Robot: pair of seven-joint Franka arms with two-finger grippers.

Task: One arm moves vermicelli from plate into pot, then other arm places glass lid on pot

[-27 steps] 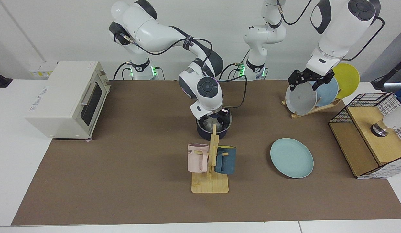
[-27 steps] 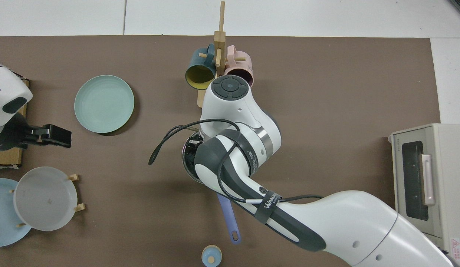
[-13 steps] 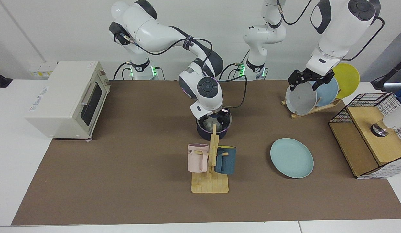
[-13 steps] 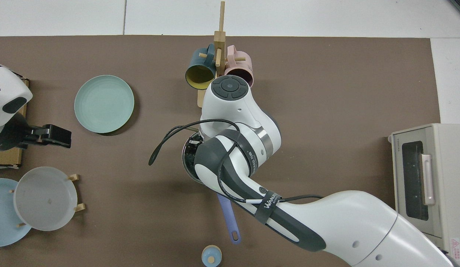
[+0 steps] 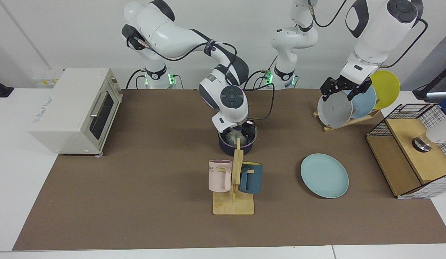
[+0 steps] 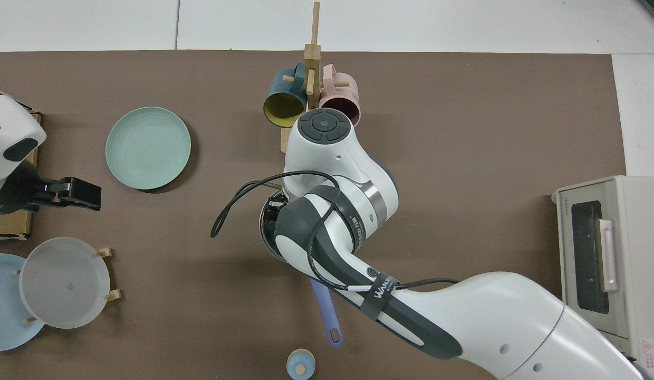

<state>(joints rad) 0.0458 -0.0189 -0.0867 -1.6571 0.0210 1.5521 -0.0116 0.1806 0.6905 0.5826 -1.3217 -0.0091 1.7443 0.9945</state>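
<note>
The vermicelli (image 5: pixel 231 136) shows as a whitish tangle inside the pot (image 5: pixel 237 142), a small black saucepan near the middle of the brown counter (image 5: pixel 136 187). The pale teal plate (image 5: pixel 324 175) lies bare, well apart from the pot. The right arm reaches down over the pot, with the right hand (image 5: pixel 241 132) low at the pot's mouth, its wrist hiding the fingers; whether they are spread or pressed together cannot be told. Compared with a second ago, the right arm's wrist sits at the same height and the noodles show no more clearly beneath it. That suggests the drop is not done yet and the arm is holding still, so the first half of the task looks incomplete.

From above, the right arm covers most of the pot (image 6: pixel 267 232); only its blue-purple handle pokes out. The glass lid (image 6: pixel 300 363), seen by its blue knob, rests at the counter's edge just beyond that handle. The left hand (image 5: pixel 345 86) hangs with fingers spread in front of the plate rack (image 5: pixel 347 120), unmoved, waiting. Its turn with the lid likely comes next.
</note>
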